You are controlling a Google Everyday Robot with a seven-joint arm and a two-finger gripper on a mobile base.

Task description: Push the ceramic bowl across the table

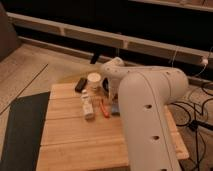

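Note:
The light wooden table (75, 145) fills the lower middle of the camera view. My white arm (145, 105) reaches in from the lower right and bends over the table's back edge. The gripper (109, 93) hangs under the wrist, just right of a cream cup (93, 80). A dark rounded shape (105, 86) between the cup and the gripper appears to be the ceramic bowl, mostly hidden by the arm. The gripper is right at it; I cannot tell if they touch.
A black object (80, 84) lies left of the cup. A white bottle (88, 106) and an orange-red item (104, 108) lie mid-table. The blue sponge (115, 108) is partly under the arm. A dark floor mat (22, 130) lies left. Cables (197, 107) lie right.

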